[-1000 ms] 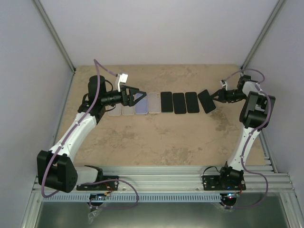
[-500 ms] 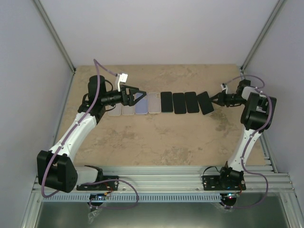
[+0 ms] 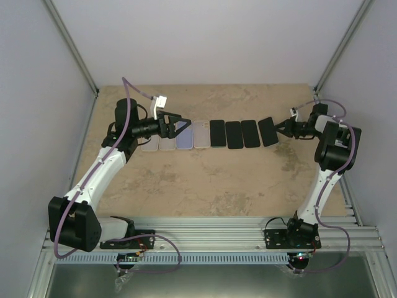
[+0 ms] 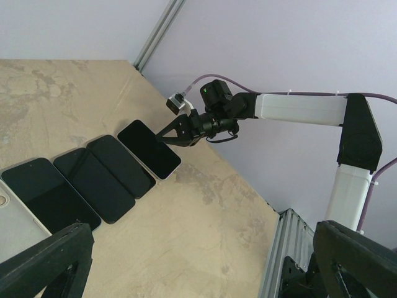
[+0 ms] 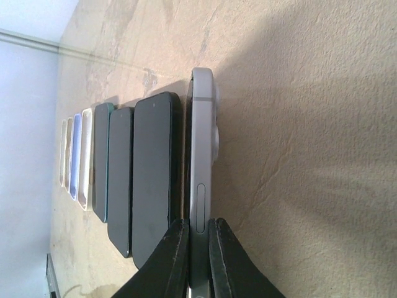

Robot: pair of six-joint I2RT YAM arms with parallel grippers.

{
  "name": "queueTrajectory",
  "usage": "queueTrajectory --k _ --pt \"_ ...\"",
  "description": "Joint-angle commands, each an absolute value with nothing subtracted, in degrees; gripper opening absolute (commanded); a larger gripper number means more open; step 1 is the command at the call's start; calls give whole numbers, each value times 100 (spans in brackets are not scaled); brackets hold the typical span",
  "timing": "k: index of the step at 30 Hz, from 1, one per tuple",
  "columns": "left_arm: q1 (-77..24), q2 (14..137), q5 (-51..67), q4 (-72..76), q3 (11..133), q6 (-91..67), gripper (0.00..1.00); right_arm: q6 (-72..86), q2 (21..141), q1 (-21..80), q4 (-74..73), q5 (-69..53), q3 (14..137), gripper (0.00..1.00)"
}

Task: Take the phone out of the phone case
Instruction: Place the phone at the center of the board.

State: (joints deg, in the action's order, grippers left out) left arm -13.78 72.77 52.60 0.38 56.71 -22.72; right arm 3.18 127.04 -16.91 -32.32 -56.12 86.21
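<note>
Right jaws pinch the end phone (image 5: 202, 155) by its edge, tilted up from the counter (image 5: 298, 155); left jaws gape wide.

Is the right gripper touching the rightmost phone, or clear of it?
Touching. The right wrist view shows the right gripper clamped on the thin edge of the rightmost phone, with no gap on either side.

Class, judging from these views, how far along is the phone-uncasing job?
Done: four empty cases lie in a row beside three phones lying flat. In hand: the right claw is shut on the fourth phone, tipped on its edge; the left claw hovers open. Left, probably: laying that phone flat and letting go.
</note>
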Motion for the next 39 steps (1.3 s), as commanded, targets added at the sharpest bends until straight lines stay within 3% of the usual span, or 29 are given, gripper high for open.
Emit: queueTrajectory --k 1,17,21,29,35,37,39 --pt "-1397 7236 5282 202 5662 -2256 99 271 12703 -1711 -3065 -5479 8695 8" --pt "-1397 7249 5265 191 5669 -2262 99 533 12647 -1701 -2723 -5602 8287 17" --pt "-1397 7254 5263 193 5677 -2257 99 519 12542 -1703 -2710 -5595 8186 23" --pt "-1397 7248 5178 38 5740 -2167 99 383 12323 -1698 -2852 -5396 8329 60" --pt "-1397 7209 4961 -352 5847 -1906 99 59 12104 -1713 -3153 -5153 8661 81" --pt "-1397 7200 4844 -499 5897 -1842 99 -96 12021 -1735 -3278 -5130 8797 93" --pt "-1389 7232 4710 -728 5998 -1754 99 -265 11933 -1747 -3422 -5119 8928 98"
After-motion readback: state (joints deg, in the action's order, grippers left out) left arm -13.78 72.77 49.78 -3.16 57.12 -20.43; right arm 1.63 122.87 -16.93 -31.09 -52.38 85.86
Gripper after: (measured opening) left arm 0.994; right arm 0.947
